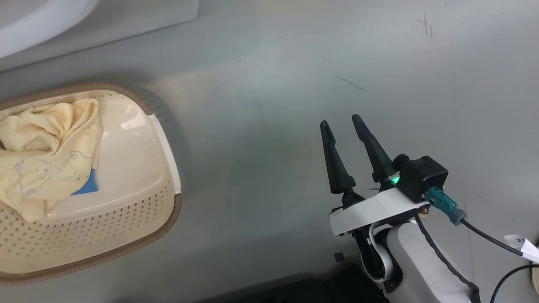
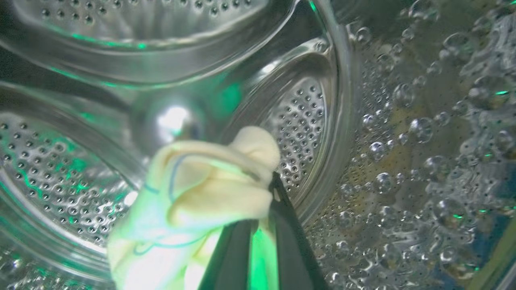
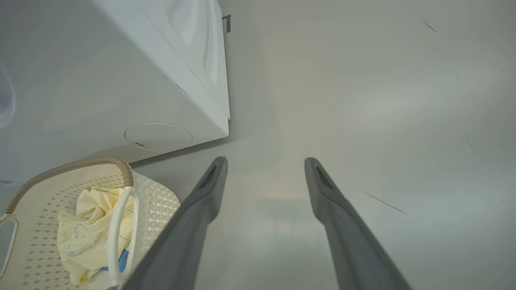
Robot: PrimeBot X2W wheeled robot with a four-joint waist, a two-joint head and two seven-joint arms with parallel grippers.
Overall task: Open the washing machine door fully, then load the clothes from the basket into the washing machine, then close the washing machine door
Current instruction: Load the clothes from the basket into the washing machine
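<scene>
My left gripper (image 2: 266,189) is inside the washing machine's perforated steel drum (image 2: 60,177), shut on a pale yellow garment (image 2: 201,197) that bunches over its fingertips. The cream basket (image 1: 139,210) sits on the floor at the left of the head view and holds more pale yellow clothes (image 1: 46,164) over a blue piece (image 1: 89,184). My right gripper (image 1: 341,120) hangs open and empty over bare floor, well right of the basket. In the right wrist view, the basket (image 3: 155,201) and clothes (image 3: 86,237) lie lower left below the white washing machine (image 3: 121,72). The door is partly in view.
Grey floor (image 1: 273,105) spreads between the basket and my right arm. A black cable (image 1: 488,237) with a teal plug trails from the right wrist. The washing machine's white lower edge (image 1: 97,25) runs along the top left of the head view.
</scene>
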